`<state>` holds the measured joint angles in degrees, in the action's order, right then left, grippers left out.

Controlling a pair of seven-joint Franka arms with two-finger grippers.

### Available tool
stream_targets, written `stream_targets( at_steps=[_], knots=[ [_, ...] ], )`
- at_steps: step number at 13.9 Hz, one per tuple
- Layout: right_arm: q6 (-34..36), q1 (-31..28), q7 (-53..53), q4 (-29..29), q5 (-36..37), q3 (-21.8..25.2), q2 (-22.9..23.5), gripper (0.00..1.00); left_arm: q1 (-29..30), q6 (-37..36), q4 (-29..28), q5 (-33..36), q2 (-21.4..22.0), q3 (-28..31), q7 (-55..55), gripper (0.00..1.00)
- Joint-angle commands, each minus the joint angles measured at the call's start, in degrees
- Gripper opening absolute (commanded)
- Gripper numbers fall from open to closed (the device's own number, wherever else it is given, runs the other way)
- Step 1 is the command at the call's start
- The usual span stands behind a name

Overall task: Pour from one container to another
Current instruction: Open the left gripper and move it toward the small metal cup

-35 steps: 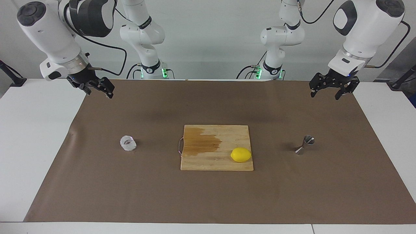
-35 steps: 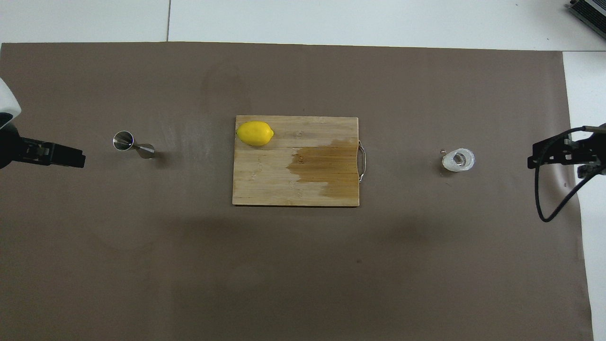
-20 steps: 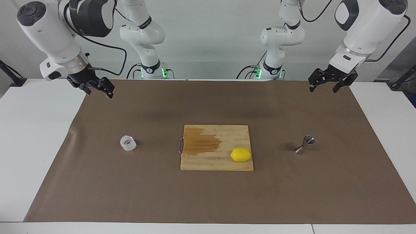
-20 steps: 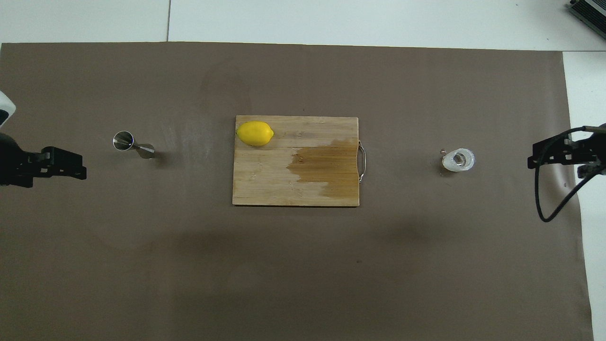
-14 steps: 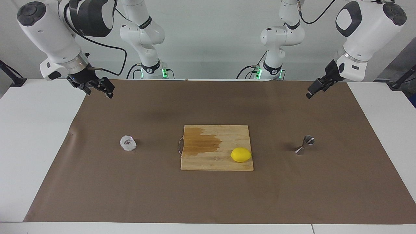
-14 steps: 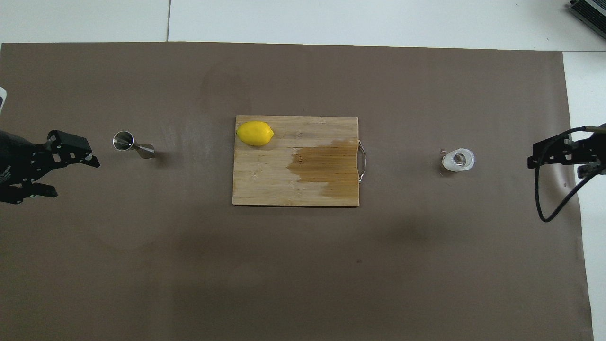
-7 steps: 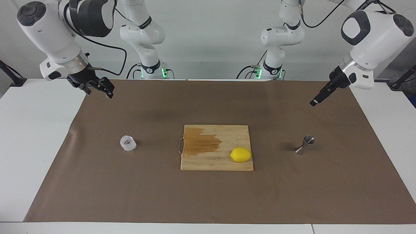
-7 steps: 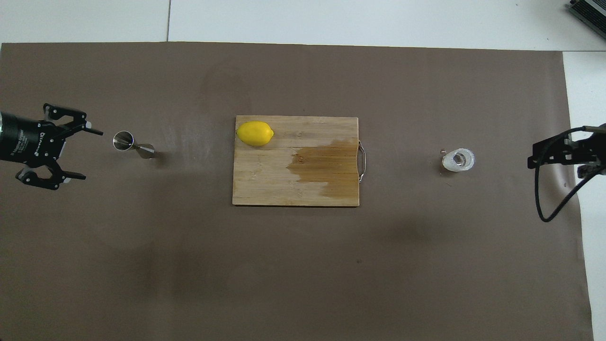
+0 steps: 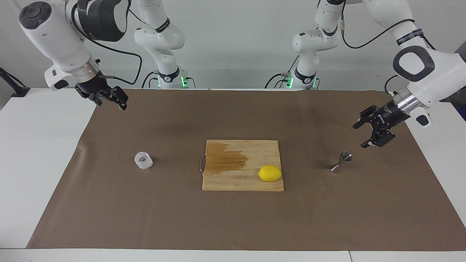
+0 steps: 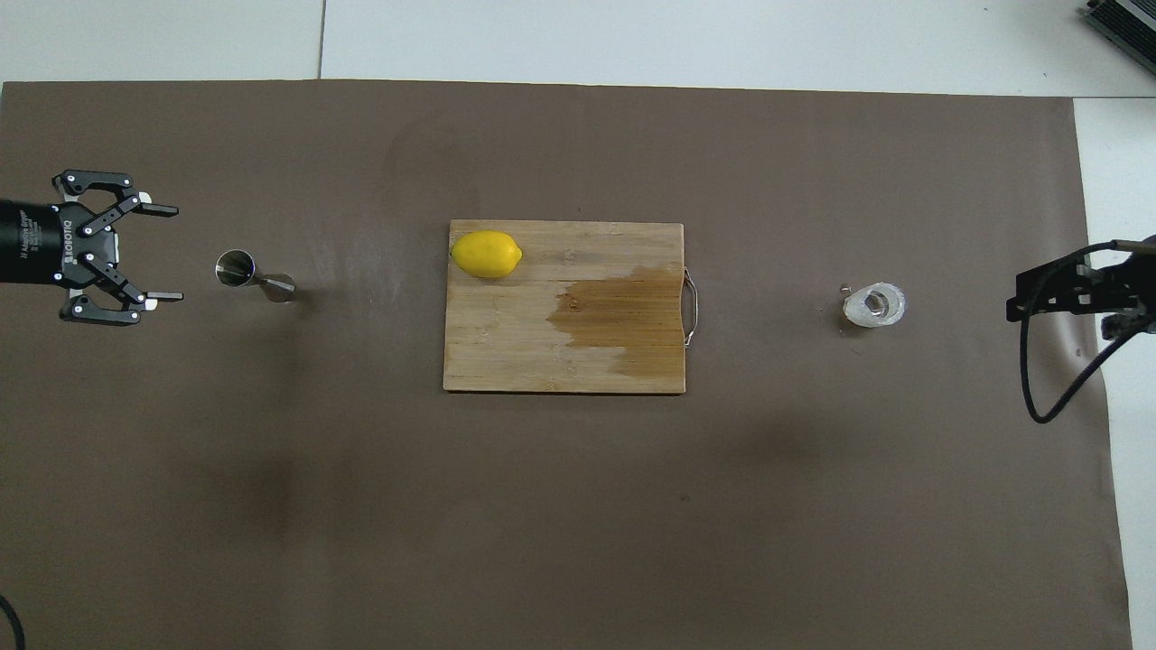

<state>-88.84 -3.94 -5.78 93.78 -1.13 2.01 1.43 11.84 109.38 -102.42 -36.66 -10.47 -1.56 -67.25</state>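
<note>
Toward the left arm's end of the brown mat, we see the small steel hourglass jigger [image 9: 341, 162] standing free near the open, empty left gripper [image 9: 368, 133], whose careless approach could topple it; the faceted clear glass cup [image 9: 143, 160] waits toward the other end, the right gripper [image 9: 113, 100] open aloft.

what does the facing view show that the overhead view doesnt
Only the facing view shows the arms' white bodies and bases, and that the left pincer hangs in the air above the jigger.

Only the overhead view shows straight into the faceted glass cup, and the left pincer spread open head-on.

Both show the lemon on the stained cutting board, the brown mat, and the right pincer waiting at the cup's end.
</note>
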Motion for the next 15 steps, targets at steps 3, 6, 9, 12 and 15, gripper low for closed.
stream_targets(
  at_steps=[3,6,9,12,15],
  knots=[
    [-0.5,-0.2,-0.6,0.6,-1.0,-0.1,-0.5,1.0,1.9,1.9,-3.1,-8.1,-3.3,-0.4,-1.2,1.0],
    [-0.5,-0.3,-0.7,0.6,-1.0,-0.1,-0.5,1.0,2.7,4.6,-6.5,-12.3,-4.4,-0.4,-1.0,1.0],
    [-0.4,-0.3,-0.7,0.6,-1.0,0.0,-0.5,1.0,2.9,7.3,-9.8,-16.4,-4.2,-0.4,-0.7,1.0],
    [-0.4,-0.2,-0.7,0.6,-1.0,-0.1,-0.5,1.0,2.6,7.9,-11.4,-18.1,-4.2,-0.4,2.5,1.0],
    [-0.5,-0.3,-0.7,0.6,-1.0,0.0,-0.5,1.0,2.1,8.5,-12.0,-20.1,-4.2,-0.5,4.4,1.0]
  ],
)
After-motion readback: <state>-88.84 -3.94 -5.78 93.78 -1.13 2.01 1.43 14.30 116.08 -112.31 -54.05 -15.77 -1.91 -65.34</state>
